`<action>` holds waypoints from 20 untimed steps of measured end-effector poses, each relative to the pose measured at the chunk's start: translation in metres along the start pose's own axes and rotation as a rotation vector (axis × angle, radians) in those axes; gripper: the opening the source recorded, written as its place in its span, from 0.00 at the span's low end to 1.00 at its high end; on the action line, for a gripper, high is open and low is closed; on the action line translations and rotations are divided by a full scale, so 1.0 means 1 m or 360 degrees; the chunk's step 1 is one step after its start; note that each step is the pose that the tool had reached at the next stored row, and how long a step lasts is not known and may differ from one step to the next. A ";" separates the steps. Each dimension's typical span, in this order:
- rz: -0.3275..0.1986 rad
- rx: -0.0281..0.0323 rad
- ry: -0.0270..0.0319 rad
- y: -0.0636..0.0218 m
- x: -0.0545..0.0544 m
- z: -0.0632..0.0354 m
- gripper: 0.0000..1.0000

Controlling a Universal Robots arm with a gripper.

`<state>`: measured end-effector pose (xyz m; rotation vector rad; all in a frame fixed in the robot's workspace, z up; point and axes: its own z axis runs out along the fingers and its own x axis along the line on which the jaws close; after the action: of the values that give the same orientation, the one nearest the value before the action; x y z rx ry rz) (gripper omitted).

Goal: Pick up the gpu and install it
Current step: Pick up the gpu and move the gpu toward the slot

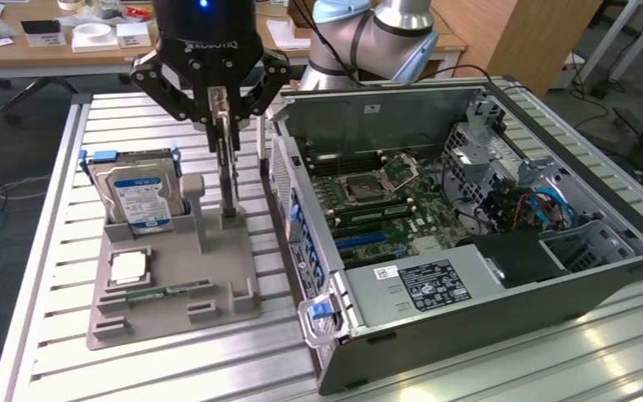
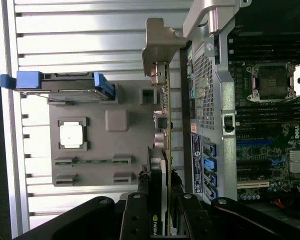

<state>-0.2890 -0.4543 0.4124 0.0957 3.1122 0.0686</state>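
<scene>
Pinching upright gpu (image 1: pixel 228 180) edgewise with tool (image 1: pixel 224 113); risks tilting it in holder (image 1: pixel 171 289) slot and jamming, or clipping case (image 1: pixel 411 306) alongside.

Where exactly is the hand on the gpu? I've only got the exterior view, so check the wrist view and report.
Observer: The hand is closed on the gpu, which shows edge-on, with the fingers on either face of the card.
Operator: Tell me which end carries the bracket.
Observer: The silver bracket sits on the end of the card away from the hand, close to the computer case and its perforated wall.
</scene>
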 end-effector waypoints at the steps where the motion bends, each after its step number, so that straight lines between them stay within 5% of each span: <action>1: 0.0000 -0.00001 -0.00001 0.0000 0.000 0.0000 0.27; 20: 0.0000 0.00004 0.00006 0.0002 -0.001 -0.0030 0.27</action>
<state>-0.2883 -0.4543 0.4154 0.0955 3.1126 0.0682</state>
